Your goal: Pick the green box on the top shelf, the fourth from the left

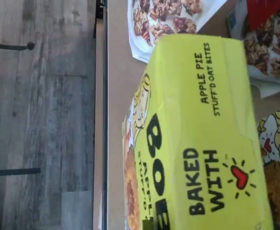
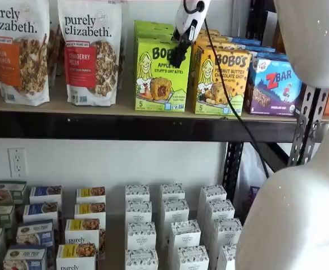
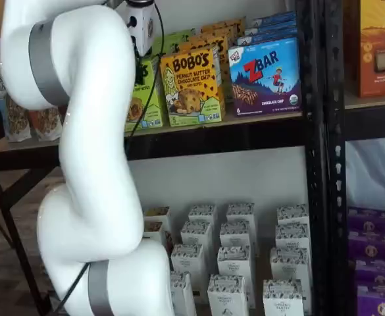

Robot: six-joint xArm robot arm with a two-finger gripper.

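On the top shelf (image 2: 57,108), green box (image 2: 161,76) upright between granola bag (image 2: 91,50) and yellow-orange Bobo's box (image 2: 220,81), gripper (image 2: 180,55) at its upper right corner — black fingers side-on, jaw state unclear.

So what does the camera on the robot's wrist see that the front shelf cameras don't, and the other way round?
Only the wrist view shows the top panel of the green box, printed "Baked with".

Only a shelf view shows the end effector at the green box's front face, the blue ZBar box, and the small white boxes below.

Both show the green box, the top shelf and the granola bags.
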